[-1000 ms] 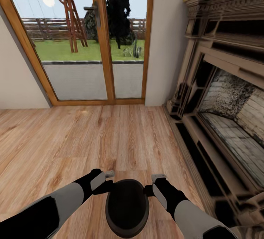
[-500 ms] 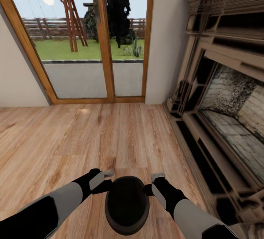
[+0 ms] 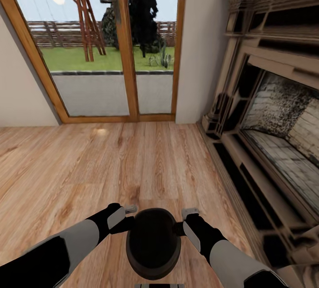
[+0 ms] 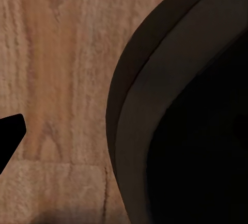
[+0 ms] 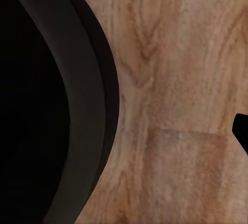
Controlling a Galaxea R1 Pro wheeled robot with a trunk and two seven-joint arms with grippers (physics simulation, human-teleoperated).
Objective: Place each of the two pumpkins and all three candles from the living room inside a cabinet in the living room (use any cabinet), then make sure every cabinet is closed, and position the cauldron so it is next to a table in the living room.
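Cauldron count: one round black wide-mouthed cauldron (image 3: 153, 243), sitting low in the head view, raised above the light wood plank floor (image 3: 88, 168) between the two arms. Grippers: two. The left gripper (image 3: 128, 217) is pressing against the pot's left side near the rim, and the right gripper (image 3: 184, 220) is pressing against its right side; the pot is being carried between them, mouth facing up.

In the left wrist view the cauldron's dark rim and hollow interior (image 4: 196, 110) are lying very close to the camera, with one black fingertip (image 4: 9, 131) showing apart from the pot over floor planks. In the right wrist view the same dark rim (image 5: 77, 100) is again very close, with one black fingertip (image 5: 242, 131) at the picture's edge, also apart from it. Whether either pair of jaws is wide or narrow, I cannot tell.

Surroundings: one wooden-framed glass patio door (image 3: 117, 44) ahead, showing lawn and a play frame; one carved brick-lined fireplace (image 3: 274, 115) along the robot's right.
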